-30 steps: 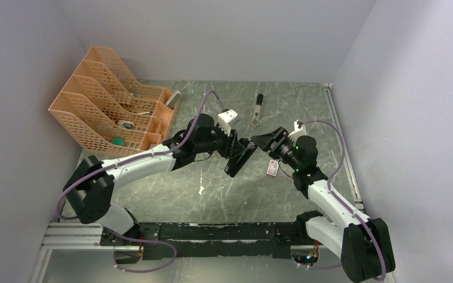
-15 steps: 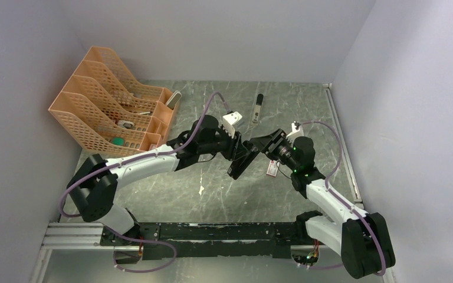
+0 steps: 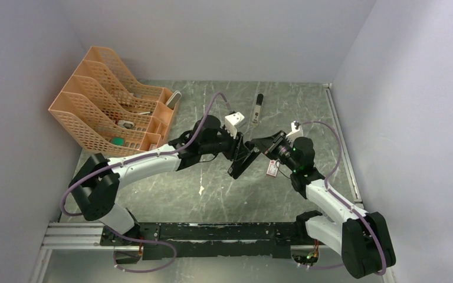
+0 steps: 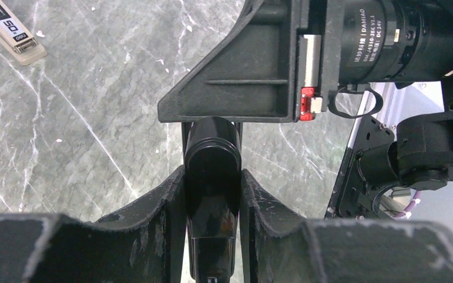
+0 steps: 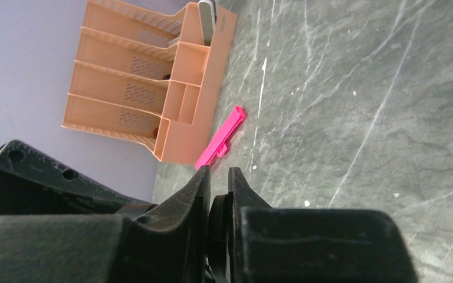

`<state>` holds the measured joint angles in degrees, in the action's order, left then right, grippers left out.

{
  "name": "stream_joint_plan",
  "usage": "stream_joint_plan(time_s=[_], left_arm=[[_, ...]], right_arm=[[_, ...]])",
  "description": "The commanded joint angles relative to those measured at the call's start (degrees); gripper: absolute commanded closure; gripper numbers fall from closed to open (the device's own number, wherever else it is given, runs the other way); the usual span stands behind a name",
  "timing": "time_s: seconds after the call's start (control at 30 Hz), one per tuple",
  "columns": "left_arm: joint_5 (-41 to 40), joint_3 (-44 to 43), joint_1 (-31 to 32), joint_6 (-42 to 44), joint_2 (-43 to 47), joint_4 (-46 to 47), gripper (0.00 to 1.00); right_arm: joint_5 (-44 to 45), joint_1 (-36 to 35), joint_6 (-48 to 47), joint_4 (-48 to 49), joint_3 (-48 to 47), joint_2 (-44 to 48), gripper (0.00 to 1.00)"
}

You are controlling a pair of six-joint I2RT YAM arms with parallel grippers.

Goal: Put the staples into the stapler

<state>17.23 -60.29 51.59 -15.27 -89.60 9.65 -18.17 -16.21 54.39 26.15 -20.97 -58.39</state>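
Found the stapler (image 4: 212, 153) clamped between the left gripper's (image 4: 212, 174) fingers, held above the table (image 3: 212, 194) near its middle, with its far end toward the right gripper (image 5: 218, 171). Saw that gripper right at the stapler's far end, its fingers (image 5: 191, 194) close together, with only a thin gap at the tips and something dark between them lower down. Could not tell whether clenched on the stapler or merely against it. Spotted a small white box (image 3: 273, 168) with red print lying on the table just right of the stapler, under the right wrist. Noted a slim stick (image 3: 258, 108) toward the far edge, an orange rack (image 3: 103, 112) at far left, and a pink piece (image 5: 221, 138) just beside the rack.
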Motion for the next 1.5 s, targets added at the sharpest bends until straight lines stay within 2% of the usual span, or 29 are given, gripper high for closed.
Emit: stream_joint_plan(time_s=[0.0, 0.03, 0.27, 0.63, 0.9, 1.07, 1.27, 1.47], left_arm=[[0.20, -2.65, 0.44, -0.12, 0.97, 5.20, 0.93], [-0.06, -2.45, 0.44, -0.09, 1.11, 5.16, 0.93], [-4.21, 2.17, 0.29, 1.75, 7.05, 3.63, 0.93], [-11.16, 21.40, -0.35, -0.44, 24.28, 5.14, 0.91], [-14.07, 34.30, -0.35, -5.20, 33.82, 5.83, 0.78], [-15.14, 39.76, -0.31, -9.07, 36.98, 7.85, 0.74], [-15.52, 42.60, -0.35, -10.66, 37.01, 9.76, 0.67], [-16.50, 43.05, -0.35, -11.23, 38.74, 8.99, 0.54]], right_arm=[[0.43, -0.26, -0.16, 1.49, 1.45, 0.02, 0.97], [0.88, -0.25, -0.23, 1.30, 1.54, 0.27, 1.00], [4.68, 0.72, -3.40, -2.71, 0.15, 1.55, 1.00], [1.75, 5.04, -3.34, -1.44, -2.97, -1.26, 1.00], [-0.03, 6.28, -1.07, -2.04, -7.30, 2.06, 1.00], [-1.13, 6.38, 0.39, -3.03, -10.39, 4.25, 1.00], [-1.00, 6.45, 0.93, -5.39, -13.36, 7.08, 1.00], [-0.28, 6.43, 1.02, -7.32, -15.48, 9.73, 1.00]])
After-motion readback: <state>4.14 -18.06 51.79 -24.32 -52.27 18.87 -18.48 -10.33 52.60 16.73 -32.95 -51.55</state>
